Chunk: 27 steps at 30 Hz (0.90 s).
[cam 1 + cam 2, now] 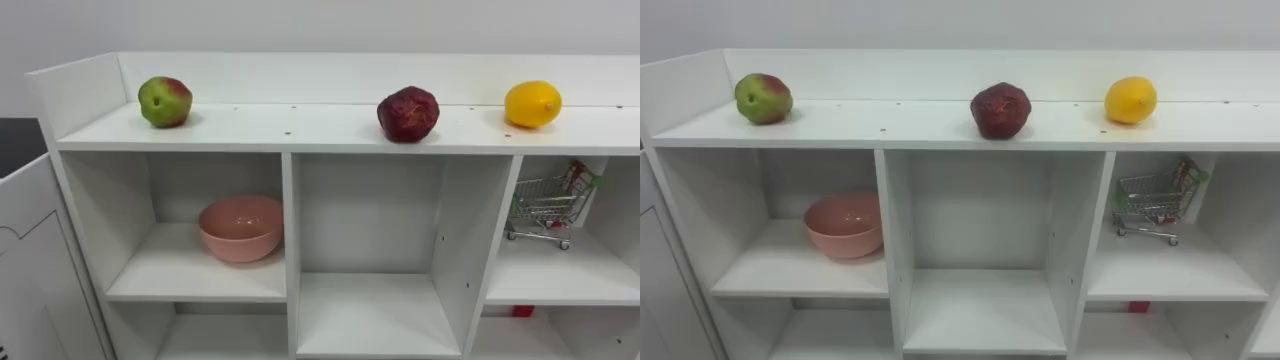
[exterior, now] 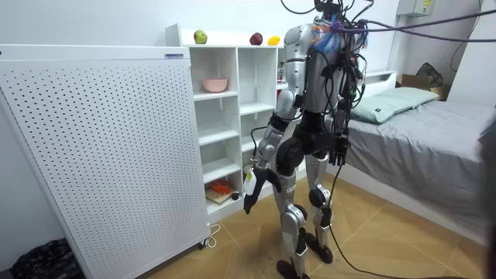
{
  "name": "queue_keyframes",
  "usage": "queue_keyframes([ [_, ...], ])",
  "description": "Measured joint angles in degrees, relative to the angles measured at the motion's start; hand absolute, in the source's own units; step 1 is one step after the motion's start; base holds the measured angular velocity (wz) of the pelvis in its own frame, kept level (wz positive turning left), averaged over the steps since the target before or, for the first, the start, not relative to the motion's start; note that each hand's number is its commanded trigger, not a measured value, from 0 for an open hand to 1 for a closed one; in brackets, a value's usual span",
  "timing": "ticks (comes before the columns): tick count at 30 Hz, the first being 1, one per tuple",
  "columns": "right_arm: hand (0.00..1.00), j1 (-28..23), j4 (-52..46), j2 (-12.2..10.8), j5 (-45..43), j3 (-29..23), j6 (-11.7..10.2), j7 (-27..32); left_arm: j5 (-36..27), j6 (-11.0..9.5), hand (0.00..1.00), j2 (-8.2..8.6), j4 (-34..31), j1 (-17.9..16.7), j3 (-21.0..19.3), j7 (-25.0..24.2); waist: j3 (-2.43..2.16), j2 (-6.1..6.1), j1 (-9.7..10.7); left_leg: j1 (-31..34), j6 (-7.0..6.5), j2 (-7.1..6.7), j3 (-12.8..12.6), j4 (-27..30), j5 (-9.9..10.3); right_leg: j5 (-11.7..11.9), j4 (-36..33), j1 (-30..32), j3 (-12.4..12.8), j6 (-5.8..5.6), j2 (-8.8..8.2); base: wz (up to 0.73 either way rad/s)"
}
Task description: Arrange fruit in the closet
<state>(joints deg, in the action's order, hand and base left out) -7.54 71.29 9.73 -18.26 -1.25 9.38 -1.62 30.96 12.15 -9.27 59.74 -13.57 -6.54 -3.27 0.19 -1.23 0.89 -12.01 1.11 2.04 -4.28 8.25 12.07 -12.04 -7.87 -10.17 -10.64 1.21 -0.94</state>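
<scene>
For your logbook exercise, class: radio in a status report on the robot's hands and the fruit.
Left hand, right hand hang low. Apple, dark red fruit, lemon on shelf top. Bowl, toy cart below.

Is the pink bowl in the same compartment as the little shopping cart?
No, the pink bowl sits in the left compartment and the shopping cart in the right one.
</scene>
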Motion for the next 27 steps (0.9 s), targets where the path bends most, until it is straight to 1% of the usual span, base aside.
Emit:
queue_keyframes([
  [7,0.0,0.0,0.0,0.0,0.9,0.0,0.0,0.6,-0.6,0.0,0.0,0.0,0.0,0.0,0.0,0.3,0.07,0.12,0.0,0.1,0.0,0.01,-0.3,0.0,0.0,0.0,0.0,0.2,0.2,0.0,0.02,0.0],
  [10,0.0,-0.1,0.0,0.0,4.0,-0.1,-0.2,2.4,-2.1,-0.2,0.0,0.01,0.0,0.2,0.0,0.5,0.08,0.18,0.2,0.2,0.0,0.0,-0.3,0.0,0.0,0.0,0.0,0.2,0.2,-0.01,0.02,0.0],
  [12,0.0,-0.1,-0.3,0.0,9.4,-2.2,-0.8,4.1,-2.0,-0.2,0.0,0.04,-0.1,0.7,0.0,0.5,0.18,0.33,0.2,0.3,0.0,0.02,-0.3,0.0,0.0,0.0,0.0,0.3,0.2,0.0,0.04,0.0],
  [13,0.0,0.0,-0.6,0.0,10.7,-3.0,-0.9,4.7,-2.0,-0.3,0.0,0.05,-0.2,0.8,0.0,0.5,0.22,0.38,0.2,0.3,0.0,0.02,-0.3,0.0,0.0,0.0,0.0,0.3,0.3,0.0,0.04,0.0],
  [15,0.0,-0.1,-3.6,0.0,16.8,-6.9,-1.5,6.9,-1.6,-1.0,0.0,0.01,-0.4,0.8,-0.1,0.6,0.29,0.63,0.5,0.4,0.0,0.01,-0.2,0.0,0.0,0.0,0.0,0.3,0.3,0.0,0.05,0.0],
  [16,0.0,-0.1,-4.8,0.0,18.0,-7.9,-1.7,7.4,-1.6,-1.1,0.0,0.02,-0.6,0.8,-0.2,0.6,0.27,0.63,0.5,0.4,0.0,0.0,-0.2,0.0,0.0,0.0,-0.1,0.4,0.4,0.0,0.06,-0.06],
  [18,0.0,0.0,-12.2,0.0,21.3,-11.5,-2.5,9.9,-1.6,-2.2,0.0,0.03,-1.6,1.0,-0.6,0.9,0.17,0.6,0.5,1.0,0.0,0.01,-0.2,0.0,0.0,0.0,-0.6,1.3,0.7,0.0,0.06,-0.07],
  [19,0.0,0.0,-14.8,0.0,21.9,-12.0,-2.6,10.5,-1.6,-2.6,0.0,0.01,-2.2,0.9,-0.9,1.0,0.23,0.64,0.6,1.2,0.0,0.02,-0.2,0.0,0.0,0.0,-0.7,1.5,0.7,0.0,0.06,-0.04],
  [20,0.0,0.2,-19.8,0.0,22.5,-13.0,-3.4,11.7,-1.6,-3.3,0.0,-0.18,-2.6,0.8,-1.4,1.5,0.27,0.68,0.7,1.5,0.0,0.03,-0.2,0.0,0.0,0.0,-0.8,2.2,0.7,0.0,0.06,0.0],
  [21,0.0,0.6,-24.6,0.0,22.7,-13.8,-4.8,13.0,-1.7,-3.8,0.0,-0.47,-2.6,0.8,-1.7,1.7,0.27,0.75,0.9,1.5,0.0,0.0,-0.2,0.0,0.0,0.0,-0.8,2.2,0.5,0.0,0.02,0.0],
  [23,0.0,1.7,-30.2,0.0,24.1,-13.9,-6.7,15.4,-2.1,-4.1,0.0,-0.88,-2.6,1.1,-1.7,2.6,0.22,0.63,1.1,1.5,0.0,-0.01,-0.3,0.0,0.0,0.0,-0.8,2.2,0.6,-0.01,0.03,0.0],
  [24,0.0,2.1,-34.9,0.0,25.7,-13.9,-7.2,16.3,-2.1,-4.2,0.0,-0.86,-2.9,1.1,-1.7,2.9,0.18,0.63,1.2,1.5,0.0,-0.01,-0.4,0.0,0.0,0.0,-0.8,2.4,0.7,-0.01,0.07,0.0],
  [25,0.0,2.1,-37.1,0.0,26.4,-13.9,-7.6,16.7,-2.1,-4.3,0.0,-0.84,-3.0,1.1,-1.7,2.9,0.19,0.6,1.1,1.6,0.0,-0.01,-0.4,0.0,0.0,0.0,-0.8,2.5,0.7,-0.01,0.1,0.0],
  [26,0.0,1.9,-41.8,0.0,27.4,-13.7,-8.0,17.2,-2.1,-4.6,0.0,-0.83,-3.4,0.9,-1.8,2.9,0.13,0.5,1.1,1.7,0.0,0.0,-0.4,0.0,0.0,0.0,-0.8,2.6,0.7,-0.01,0.14,0.0],
  [27,0.0,1.8,-46.6,0.0,27.7,-13.6,-8.0,17.4,-2.1,-4.7,0.0,-0.83,-3.9,0.5,-1.8,2.9,-0.01,0.68,1.1,1.8,0.0,0.05,-0.4,0.0,0.0,0.0,-1.0,2.7,0.8,-0.01,0.11,0.0],
])
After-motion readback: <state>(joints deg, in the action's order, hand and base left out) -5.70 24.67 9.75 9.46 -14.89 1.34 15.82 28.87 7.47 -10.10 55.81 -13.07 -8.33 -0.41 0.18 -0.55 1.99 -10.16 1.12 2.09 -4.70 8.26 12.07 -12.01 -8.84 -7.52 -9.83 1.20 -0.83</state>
